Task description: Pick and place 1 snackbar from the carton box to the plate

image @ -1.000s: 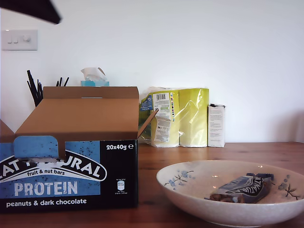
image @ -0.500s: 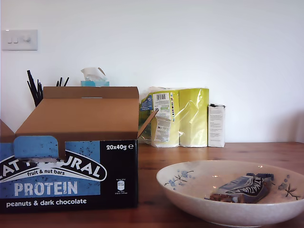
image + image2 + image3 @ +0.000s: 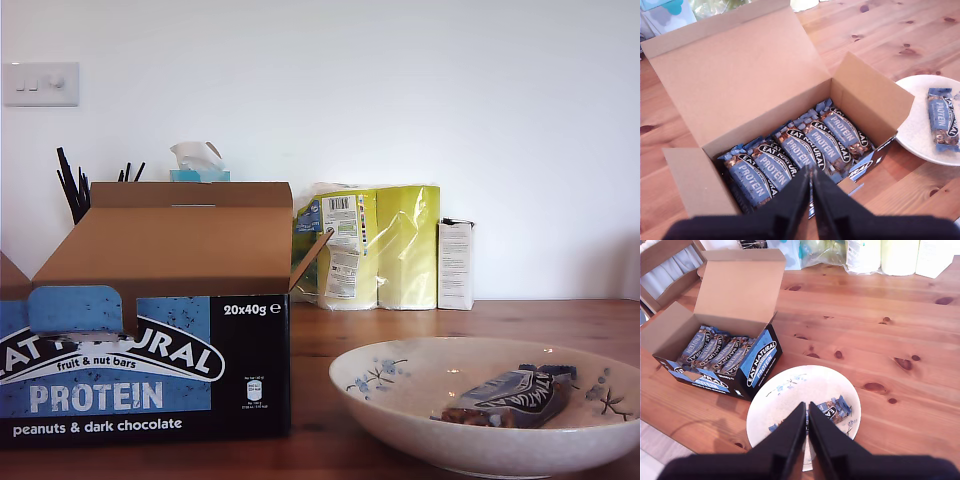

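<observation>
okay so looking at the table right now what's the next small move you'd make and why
Probably none beyond keeping both arms up and clear. One snackbar already lies flat in the plate, and the rest sit in a row in the open carton box. My first gripper above the box and my second gripper above the plate are both shut and hold nothing, so the job looks done.

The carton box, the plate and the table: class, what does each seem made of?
Carton box: matt brown cardboard inside, printed outer faces. Plate: probably glazed ceramic, cream, speckled, with painted blue blossoms. Table: wood, with visible knots and grain.
</observation>
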Tool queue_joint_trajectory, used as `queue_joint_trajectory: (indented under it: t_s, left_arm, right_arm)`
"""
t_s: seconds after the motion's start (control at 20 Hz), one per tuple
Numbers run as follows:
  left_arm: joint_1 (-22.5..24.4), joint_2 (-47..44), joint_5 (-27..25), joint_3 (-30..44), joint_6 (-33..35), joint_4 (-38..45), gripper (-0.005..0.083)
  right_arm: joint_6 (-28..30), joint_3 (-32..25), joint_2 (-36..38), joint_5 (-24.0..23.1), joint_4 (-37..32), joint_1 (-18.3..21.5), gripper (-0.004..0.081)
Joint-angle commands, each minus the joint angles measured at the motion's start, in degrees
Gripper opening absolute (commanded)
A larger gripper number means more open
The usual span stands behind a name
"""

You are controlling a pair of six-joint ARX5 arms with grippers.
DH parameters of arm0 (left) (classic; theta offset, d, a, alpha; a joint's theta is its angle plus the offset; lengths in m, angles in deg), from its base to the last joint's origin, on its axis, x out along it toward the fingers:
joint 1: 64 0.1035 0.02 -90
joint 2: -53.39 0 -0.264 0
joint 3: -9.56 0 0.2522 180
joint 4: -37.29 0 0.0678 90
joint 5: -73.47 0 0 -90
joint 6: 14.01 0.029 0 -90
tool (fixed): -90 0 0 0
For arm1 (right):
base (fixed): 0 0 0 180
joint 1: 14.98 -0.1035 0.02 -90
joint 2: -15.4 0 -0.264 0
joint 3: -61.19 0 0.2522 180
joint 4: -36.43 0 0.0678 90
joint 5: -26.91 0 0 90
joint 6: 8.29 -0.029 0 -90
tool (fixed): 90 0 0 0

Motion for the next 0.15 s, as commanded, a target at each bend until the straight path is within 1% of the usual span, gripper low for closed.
queue_joint_trajectory:
  t_s: [0.0,0.1]
  left_arm:
    - [0.1,-0.1,0.1,0.3,0.2,0.2,-0.0024]
    - [0.1,-0.1,0.1,0.3,0.2,0.2,-0.0024]
  right_arm:
    - [-0.1,-0.2,0.2,0.2,-0.2,-0.2,-0.0013]
    - [-0.1,-0.2,0.2,0.2,-0.2,-0.2,-0.0013]
